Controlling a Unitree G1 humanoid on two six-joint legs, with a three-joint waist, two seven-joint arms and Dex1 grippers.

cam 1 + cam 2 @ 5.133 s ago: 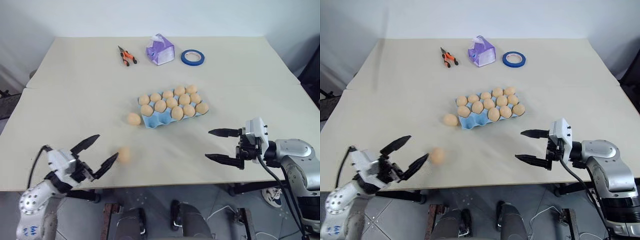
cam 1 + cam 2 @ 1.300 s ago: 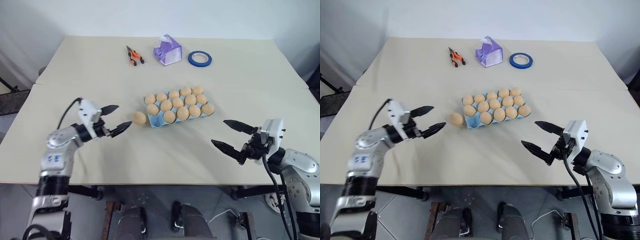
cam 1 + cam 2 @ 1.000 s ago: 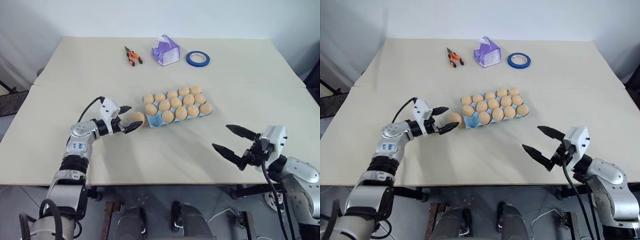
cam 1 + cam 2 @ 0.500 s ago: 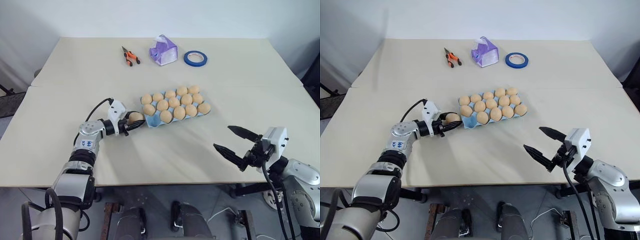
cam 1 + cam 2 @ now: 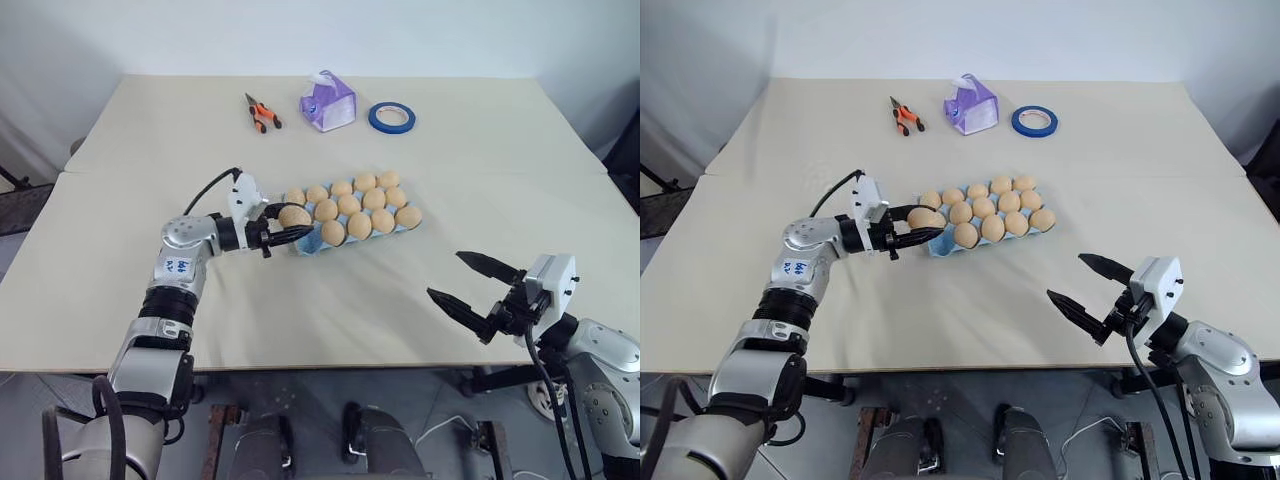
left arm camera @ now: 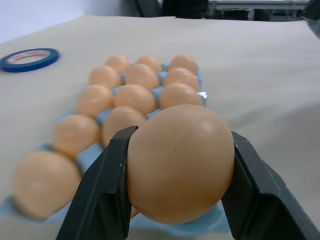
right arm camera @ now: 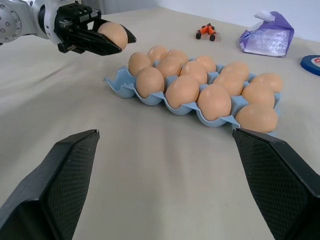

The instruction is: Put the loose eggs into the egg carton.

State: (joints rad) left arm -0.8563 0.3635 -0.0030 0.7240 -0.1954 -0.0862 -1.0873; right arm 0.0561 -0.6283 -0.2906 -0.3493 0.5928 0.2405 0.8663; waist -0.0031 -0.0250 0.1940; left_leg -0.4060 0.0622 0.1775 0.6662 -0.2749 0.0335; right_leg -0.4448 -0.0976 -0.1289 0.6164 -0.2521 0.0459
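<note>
My left gripper (image 5: 300,222) is shut on a tan-orange loose egg (image 5: 292,215), held off the table at the left end of the light blue egg carton (image 5: 307,243). In the left wrist view the egg (image 6: 181,162) sits between the two black fingers (image 6: 107,185), with the carton's rows behind it. Several eggs fill the carton; the corner cup (image 7: 119,84) nearest the held egg is bare. My right gripper (image 5: 445,274) hangs open near the table's front right, apart from the carton, with nothing in it.
Along the back of the table lie orange-handled pliers (image 5: 259,112), a purple tissue pack (image 5: 327,100) and a blue tape roll (image 5: 391,117). The beige table (image 5: 330,310) stretches wide between the carton and its front edge.
My left gripper reached the egg beside the carton, shut on it, then lifted it up and right to the carton's end. The right arm has moved a little and turned its gripper.
</note>
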